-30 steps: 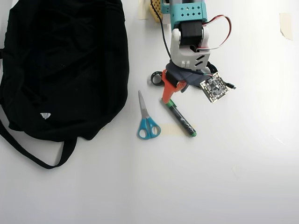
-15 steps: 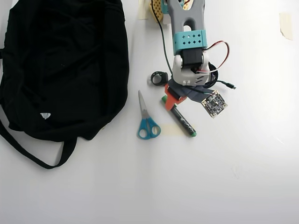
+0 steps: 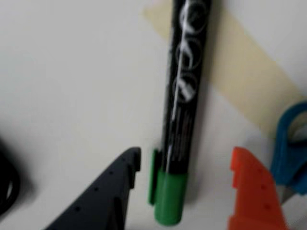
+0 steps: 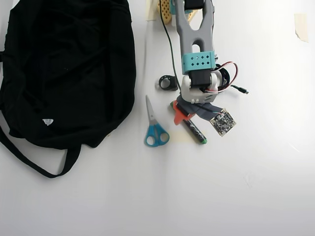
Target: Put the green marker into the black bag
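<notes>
green marker: 1 | black bag: 1 | scissors: 1 | fingers spread apart astride marker

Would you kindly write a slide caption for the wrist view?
Open pincer straddling the green marker near its cap end, blue scissors at right.

From overhead I see my arm reaching down from the top centre of the frame, wrist bent low, and the claw spread open, dark finger lower left and orange finger lower right in the wrist view.
</notes>
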